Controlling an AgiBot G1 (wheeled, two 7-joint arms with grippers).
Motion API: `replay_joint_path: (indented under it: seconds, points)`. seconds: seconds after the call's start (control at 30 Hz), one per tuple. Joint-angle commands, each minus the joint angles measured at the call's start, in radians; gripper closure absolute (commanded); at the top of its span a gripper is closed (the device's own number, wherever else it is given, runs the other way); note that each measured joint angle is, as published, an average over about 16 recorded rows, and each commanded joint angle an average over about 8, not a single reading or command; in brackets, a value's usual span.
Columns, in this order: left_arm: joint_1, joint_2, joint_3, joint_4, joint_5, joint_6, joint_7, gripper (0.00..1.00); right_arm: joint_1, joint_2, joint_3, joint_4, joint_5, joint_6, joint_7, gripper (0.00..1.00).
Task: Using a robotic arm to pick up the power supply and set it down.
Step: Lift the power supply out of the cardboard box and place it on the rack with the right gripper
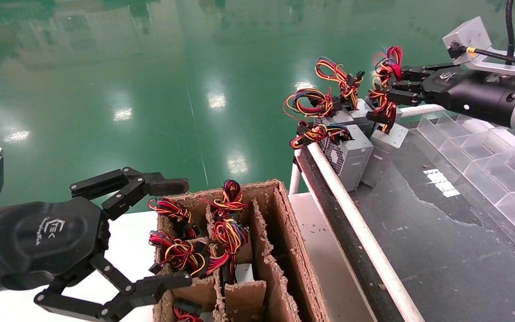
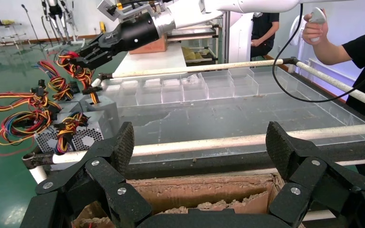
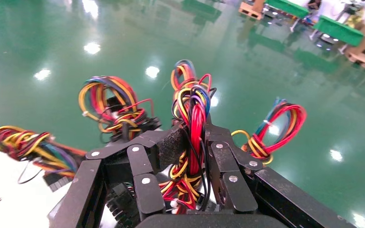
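Observation:
My right gripper (image 1: 389, 87) is shut on the red, yellow and black wire bundle (image 3: 190, 114) of a grey power supply (image 1: 387, 141). That box stands at the far left corner of the dark table. Whether it is lifted off the surface I cannot tell. The left wrist view shows the same right gripper (image 2: 83, 57) holding the wires above the box (image 2: 102, 107). The left gripper (image 1: 175, 232) hangs open at the lower left, at the left side of a cardboard crate, and holds nothing (image 2: 202, 147).
Other power supplies (image 1: 351, 154) with wire loops crowd the same table corner. The divided cardboard crate (image 1: 284, 232) holds several more. A white rail (image 1: 351, 214) edges the dark table (image 1: 441, 250), and clear plastic dividers (image 1: 485, 152) line its right side. A person (image 2: 351, 47) stands beyond.

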Motion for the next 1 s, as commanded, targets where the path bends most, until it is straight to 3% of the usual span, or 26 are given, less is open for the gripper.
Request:
replay_joint_path:
  seconds: [0.03,0.63,0.77,1.0]
  points:
    - [0.000,0.000,0.000,0.000,0.000,0.000,0.000,0.00,0.002,0.001,-0.005,-0.002,-0.007,-0.016,0.002,1.00]
    - [0.000,0.000,0.000,0.000,0.000,0.000,0.000,0.00,0.031,0.099,-0.015,0.003,-0.020,-0.251,0.004,1.00]
    - [0.000,0.000,0.000,0.000,0.000,0.000,0.000,0.00,0.031,0.102,-0.013,-0.006,-0.017,-0.242,0.000,1.00]
    - [0.000,0.000,0.000,0.000,0.000,0.000,0.000,0.00,0.029,0.072,-0.010,-0.024,-0.012,-0.127,-0.007,1.00]
